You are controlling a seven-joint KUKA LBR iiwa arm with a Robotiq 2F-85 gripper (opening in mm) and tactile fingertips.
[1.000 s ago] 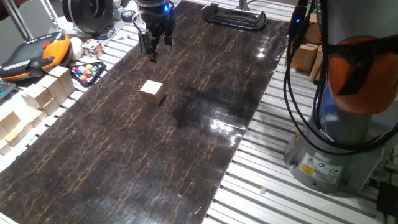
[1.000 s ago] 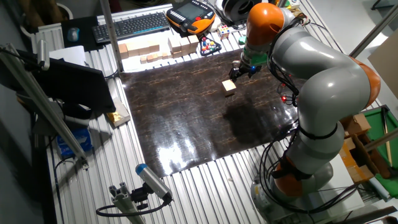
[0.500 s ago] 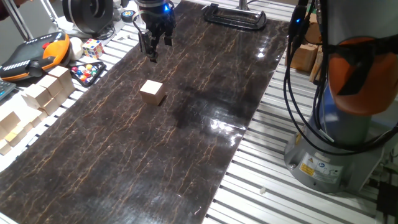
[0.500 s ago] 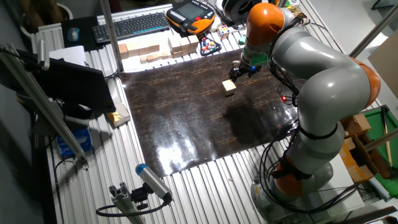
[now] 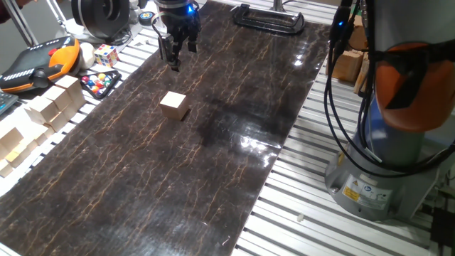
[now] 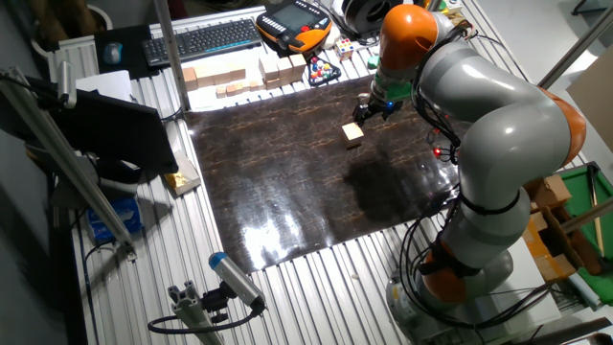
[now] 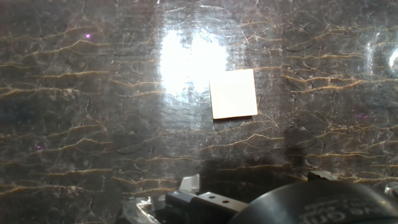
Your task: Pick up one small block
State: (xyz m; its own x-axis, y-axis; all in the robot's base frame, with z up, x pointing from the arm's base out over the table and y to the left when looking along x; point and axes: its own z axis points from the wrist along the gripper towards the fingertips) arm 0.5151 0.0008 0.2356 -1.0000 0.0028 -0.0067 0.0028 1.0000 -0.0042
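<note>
So the small block [image 5: 173, 105] is just sitting by itself on the dark marbled mat [image 5: 213, 178], nothing touching it, and from the hand view it shows up as a pale square a bit right of centre. The gripper [image 5: 173, 58] hangs in the air above the mat on the far side of the block, clearly apart from it, holding nothing. Its fingers [image 5: 175, 60] are apart, so it's open.

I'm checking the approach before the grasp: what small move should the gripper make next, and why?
Probably shift sideways until it is centred over the small block, then descend. The gripper hangs above the dark marbled mat, apart from the block and holding nothing. In the hand view the block sits off-centre, up and to the right.
</note>
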